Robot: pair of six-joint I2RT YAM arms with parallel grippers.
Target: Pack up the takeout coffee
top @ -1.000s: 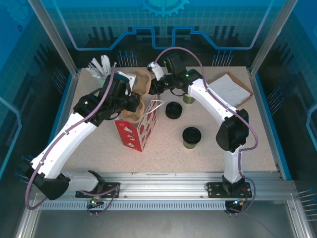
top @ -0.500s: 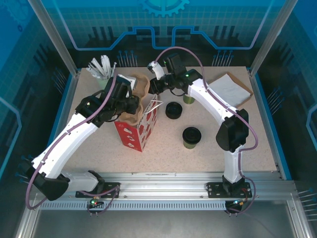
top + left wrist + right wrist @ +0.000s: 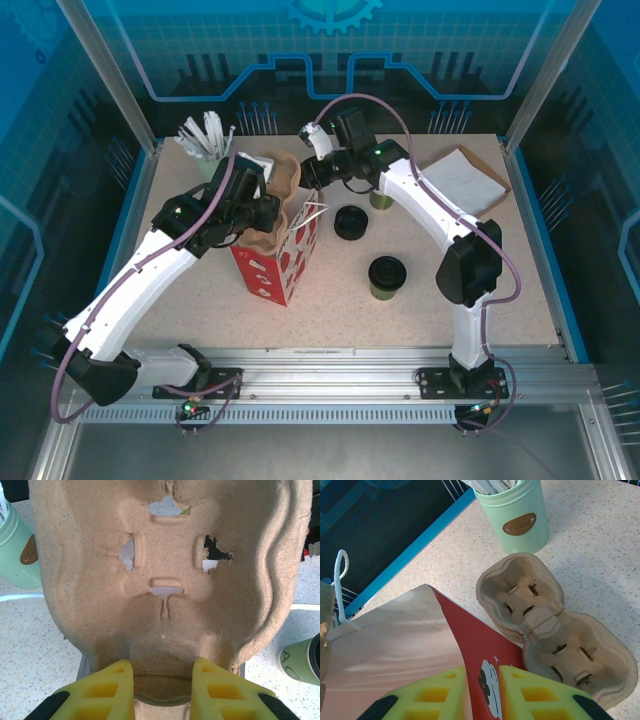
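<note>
The takeout coffee [image 3: 386, 277], an olive-green cup under a black lid, stands on the table right of the red paper bag [image 3: 275, 258]. My left gripper [image 3: 262, 207] [image 3: 162, 680] is shut on the middle of a brown pulp cup carrier [image 3: 280, 185] [image 3: 165, 555], which it holds tilted over the bag's open top. My right gripper [image 3: 312, 178] [image 3: 482, 692] is shut on the bag's red wall [image 3: 480, 645] near the rim. In the right wrist view another carrier [image 3: 550, 625] lies on the table just beyond that wall.
A pile of black lids [image 3: 350, 222] and a stack of green cups [image 3: 380, 198] sit right of the bag. A mint holder of stirrers [image 3: 205, 140] [image 3: 517, 515] stands at the back left, flat paper [image 3: 462, 178] at the back right. A green cup [image 3: 300, 657] is cut off.
My left gripper has shifted the carrier slightly down and left over the bag. The right gripper holds the bag's wall almost still.
</note>
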